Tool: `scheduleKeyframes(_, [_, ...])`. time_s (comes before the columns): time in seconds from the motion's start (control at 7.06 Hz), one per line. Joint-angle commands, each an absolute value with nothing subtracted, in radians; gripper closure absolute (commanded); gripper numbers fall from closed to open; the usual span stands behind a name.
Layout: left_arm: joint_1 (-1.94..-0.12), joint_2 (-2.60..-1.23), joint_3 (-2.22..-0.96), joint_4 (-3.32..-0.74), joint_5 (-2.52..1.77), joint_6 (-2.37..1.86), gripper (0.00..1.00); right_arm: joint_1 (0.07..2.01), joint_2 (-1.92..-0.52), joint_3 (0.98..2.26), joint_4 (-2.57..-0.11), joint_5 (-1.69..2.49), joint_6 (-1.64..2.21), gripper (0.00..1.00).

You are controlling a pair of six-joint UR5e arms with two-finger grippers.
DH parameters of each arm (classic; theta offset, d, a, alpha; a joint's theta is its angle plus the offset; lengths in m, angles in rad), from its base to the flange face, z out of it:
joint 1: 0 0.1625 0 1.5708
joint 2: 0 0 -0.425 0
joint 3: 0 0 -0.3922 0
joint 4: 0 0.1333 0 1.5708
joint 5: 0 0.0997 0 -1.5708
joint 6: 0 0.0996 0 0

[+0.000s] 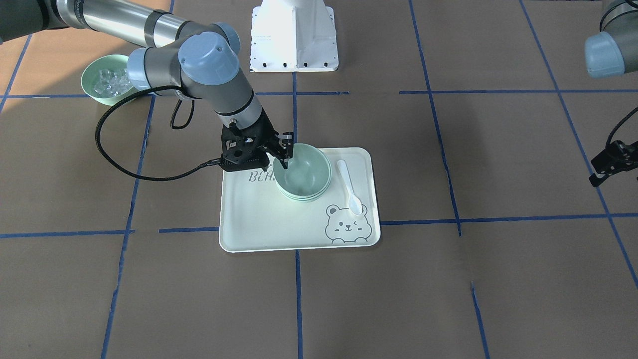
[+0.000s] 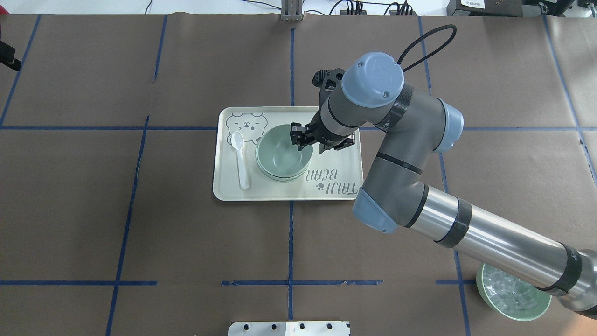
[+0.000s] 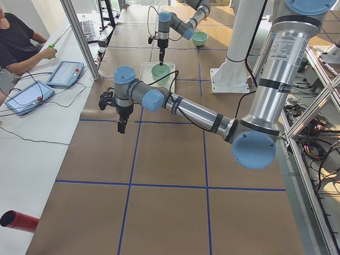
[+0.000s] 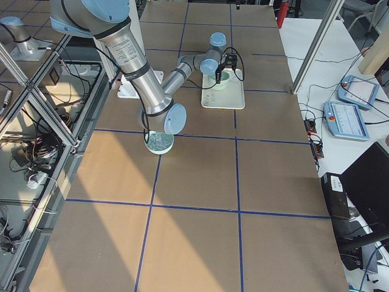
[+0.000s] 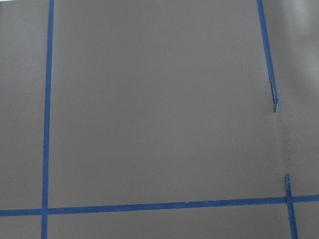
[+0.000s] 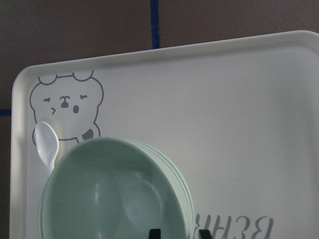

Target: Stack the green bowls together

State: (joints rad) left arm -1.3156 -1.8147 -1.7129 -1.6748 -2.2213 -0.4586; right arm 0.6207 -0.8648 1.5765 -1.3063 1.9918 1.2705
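Bowls [image 6: 109, 199] fill the lower part of the right wrist view, nested one in another on the tray [image 6: 239, 99], just beside the bear print. Several rims show close under each other at the stack's side; I count three in the front view, though the lowest is faint.

The right tool [image 1: 283, 158] stands at the stack's rim on the left side in the front view. One of its fingertips [image 6: 155, 233] is inside the top bowl and the other is outside the wall. They look spread, with more gap between them than the rim takes up, so I judge the tool is straddling the rim and not pinching it.

The left tool [image 1: 610, 162] hangs over bare worktop [image 1: 448, 279], well apart from the tray. It is spread wide.

A white spoon [image 1: 349, 187] lies on the tray beside the stack. Another green bowl [image 1: 107, 80], holding clear cubes, sits far off near the right arm's base and is no part of the job.

No loose mint bowl shows in any view, so the stacking appears done. What seems left is for the right tool to lift clear without dragging the top bowl up or tipping the stack.
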Motion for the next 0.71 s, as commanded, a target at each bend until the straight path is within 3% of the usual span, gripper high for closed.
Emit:
scheduleKeyframes(0.0, [-1.322,-1.807,-1.712,-1.675,-2.221,-0.456,0.00,0.659,-0.862,1.588,-1.351,2.005,1.267,0.00])
scheduleKeyframes(0.57, [-1.396,-1.720,-1.692,-1.660,-2.221,-0.223,0.00,0.926,-1.096,1.805,-1.493,2.231,0.940,0.00])
